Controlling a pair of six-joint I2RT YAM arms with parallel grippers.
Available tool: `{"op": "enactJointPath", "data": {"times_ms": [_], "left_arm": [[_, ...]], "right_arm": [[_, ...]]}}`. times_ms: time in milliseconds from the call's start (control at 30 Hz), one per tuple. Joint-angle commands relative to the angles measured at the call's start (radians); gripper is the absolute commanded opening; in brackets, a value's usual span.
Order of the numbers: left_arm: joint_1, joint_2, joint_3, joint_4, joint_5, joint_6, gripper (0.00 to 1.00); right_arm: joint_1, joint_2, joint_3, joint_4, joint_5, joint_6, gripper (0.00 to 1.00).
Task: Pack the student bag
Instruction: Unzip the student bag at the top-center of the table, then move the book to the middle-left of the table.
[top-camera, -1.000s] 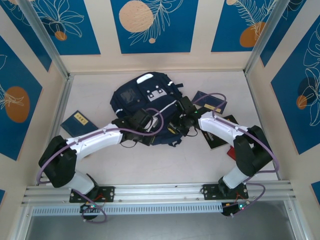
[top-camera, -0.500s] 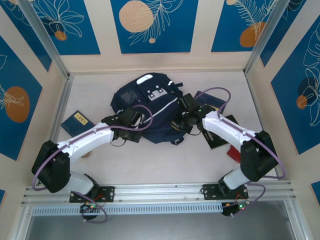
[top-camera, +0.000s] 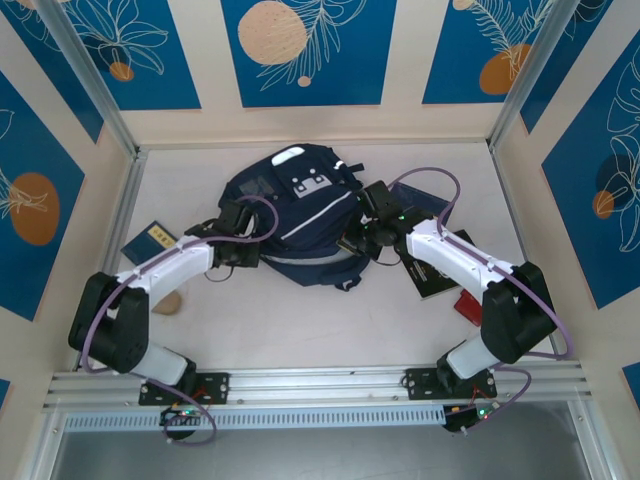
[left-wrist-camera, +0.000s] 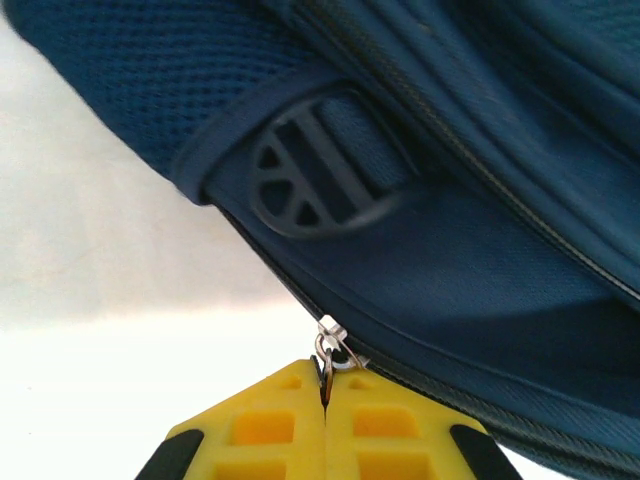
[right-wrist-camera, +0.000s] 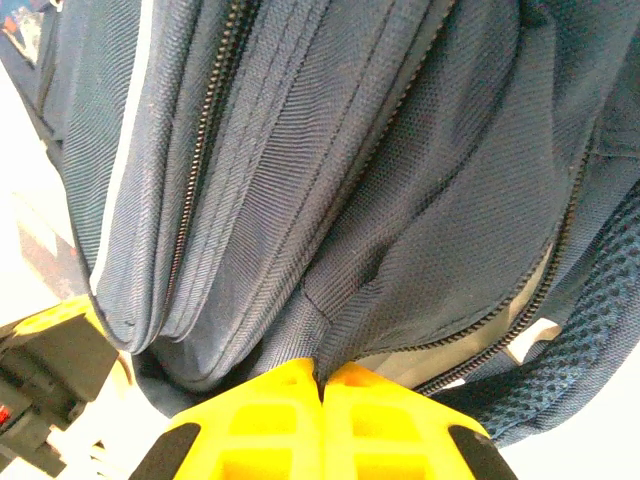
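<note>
- The pale tabletop (top-camera: 300, 310) lies bare at 6 o'clock, in front of the two arm bases, which leaves the arms room to swing.
- A small flat dark blue book with a yellow label (top-camera: 155, 241) waits at 9 o'clock. A flat black book (top-camera: 437, 285) lies at 4 o'clock, partly under the right arm. Both are outside the bag, so the packing looks barely begun.
- The left claw (left-wrist-camera: 324, 385) sits at the bag's 8 o'clock edge. Its yellow fingers are pressed together on the small metal zipper pull (left-wrist-camera: 331, 345), just below a dark oval plastic strap buckle (left-wrist-camera: 315, 185). This grip probably serves to run the slider along the zip.
- The right claw (right-wrist-camera: 322, 375) is at the bag's 3 o'clock side, pinched tight on a fold of navy fabric beside a zip that gapes a little. It likely anchors the bag so the other arm's pull does not drag it.
- The large navy fabric student backpack with white stripes and a grey front patch (top-camera: 300, 200) lies flat at the tabletop's centre, reaching toward 12 o'clock and stretched between the two claws.
</note>
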Motion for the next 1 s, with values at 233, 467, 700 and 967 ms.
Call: {"op": "enactJointPath", "data": {"times_ms": [233, 467, 700, 967], "left_arm": [[0.112, 0.08, 0.041, 0.027, -0.146, -0.065, 0.12], [0.185, 0.004, 0.062, -0.046, -0.103, -0.171, 0.62], [0.341, -0.031, 0.031, -0.051, -0.017, -0.257, 0.84], [0.45, 0.102, 0.086, -0.07, -0.027, -0.283, 0.92]], "right_arm": [[-0.002, 0.13, 0.095, 0.152, -0.165, -0.074, 0.0], [0.016, 0.314, 0.237, 0.143, -0.095, -0.082, 0.0], [-0.028, 0.415, 0.359, 0.087, -0.05, -0.134, 0.03], [-0.044, 0.289, 0.298, 0.105, -0.112, -0.193, 0.69]]}}
